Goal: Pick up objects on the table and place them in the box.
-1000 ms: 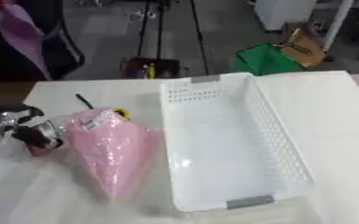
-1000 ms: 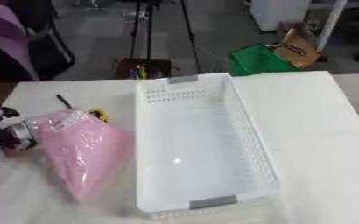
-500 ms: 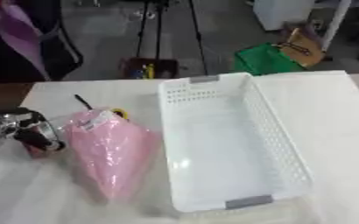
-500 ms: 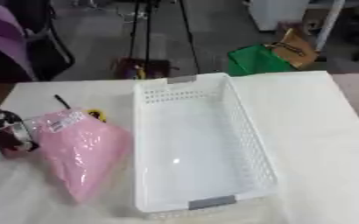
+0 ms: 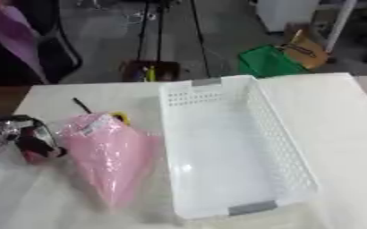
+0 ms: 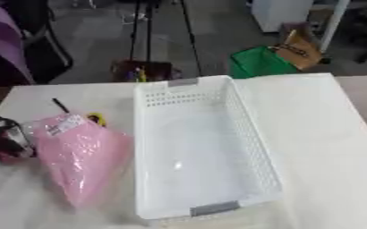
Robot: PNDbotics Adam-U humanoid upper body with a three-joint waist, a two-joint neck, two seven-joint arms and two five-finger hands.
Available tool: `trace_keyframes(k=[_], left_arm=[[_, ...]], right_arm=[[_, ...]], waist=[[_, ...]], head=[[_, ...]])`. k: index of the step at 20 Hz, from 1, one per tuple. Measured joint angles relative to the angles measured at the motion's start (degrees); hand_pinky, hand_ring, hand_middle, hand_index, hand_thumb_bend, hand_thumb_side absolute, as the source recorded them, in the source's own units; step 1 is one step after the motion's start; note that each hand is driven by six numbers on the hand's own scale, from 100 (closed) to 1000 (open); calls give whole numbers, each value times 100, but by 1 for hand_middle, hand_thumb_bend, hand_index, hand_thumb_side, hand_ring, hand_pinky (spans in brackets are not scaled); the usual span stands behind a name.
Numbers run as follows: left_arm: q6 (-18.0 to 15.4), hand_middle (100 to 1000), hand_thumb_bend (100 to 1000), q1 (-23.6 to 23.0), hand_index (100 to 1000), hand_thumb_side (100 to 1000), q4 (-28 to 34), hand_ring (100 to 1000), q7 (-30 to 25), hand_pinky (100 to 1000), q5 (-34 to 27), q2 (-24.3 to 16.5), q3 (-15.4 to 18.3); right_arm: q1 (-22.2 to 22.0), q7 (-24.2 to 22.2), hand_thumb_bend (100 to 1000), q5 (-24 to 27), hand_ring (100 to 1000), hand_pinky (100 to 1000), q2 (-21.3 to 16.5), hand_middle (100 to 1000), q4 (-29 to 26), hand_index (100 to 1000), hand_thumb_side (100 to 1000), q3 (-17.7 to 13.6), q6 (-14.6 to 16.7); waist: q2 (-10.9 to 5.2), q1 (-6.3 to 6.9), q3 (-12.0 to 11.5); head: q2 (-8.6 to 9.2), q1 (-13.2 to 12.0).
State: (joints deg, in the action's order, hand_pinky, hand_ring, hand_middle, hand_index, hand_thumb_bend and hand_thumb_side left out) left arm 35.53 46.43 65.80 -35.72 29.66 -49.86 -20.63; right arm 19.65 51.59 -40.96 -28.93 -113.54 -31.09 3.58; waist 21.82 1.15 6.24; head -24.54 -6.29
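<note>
A white perforated box (image 5: 226, 152) lies lengthwise in the middle of the white table (image 5: 343, 116), with nothing in it. Left of it lies a pink plastic bag (image 5: 108, 152) with a white label near its top, its tip pointing toward the front edge. A small yellow thing (image 5: 121, 117) peeks out behind the bag, and a thin black stick (image 5: 82, 105) lies beyond that. My left hand (image 5: 10, 134), silver and black, is at the table's left edge beside the bag, over a small dark red thing (image 5: 36, 154). My right hand shows in neither view.
Beyond the table's far edge stand a tripod's legs (image 5: 151, 40), a green bin (image 5: 269, 62) with cardboard, and a dark chair (image 5: 53, 53). The table to the right of the box is bare white cloth.
The whole picture has shifted slightly, so the camera moved. The left hand, the bag and the box keep their places on the table.
</note>
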Motion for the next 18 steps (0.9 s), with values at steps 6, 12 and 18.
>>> trace_keyframes(k=[6,12,18], left_arm=[[4,870,441,50,943,464,-135,933,4,973,27,41,3],[3,728,410,95,794,466,-166,842,3,873,233,44,3],[-9,704,349,109,760,488,-166,822,-9,834,291,51,4]], right_arm=[[-2,12,100,22,666,710,6,706,0,773,768,-31,12],[-5,15,100,29,666,711,9,706,0,773,769,-38,13],[-22,16,100,33,666,712,44,706,0,774,769,-68,12]], waist=[[12,5,16],[17,16,16],[17,21,11]], head=[[39,-27],[43,-28],[43,-28]])
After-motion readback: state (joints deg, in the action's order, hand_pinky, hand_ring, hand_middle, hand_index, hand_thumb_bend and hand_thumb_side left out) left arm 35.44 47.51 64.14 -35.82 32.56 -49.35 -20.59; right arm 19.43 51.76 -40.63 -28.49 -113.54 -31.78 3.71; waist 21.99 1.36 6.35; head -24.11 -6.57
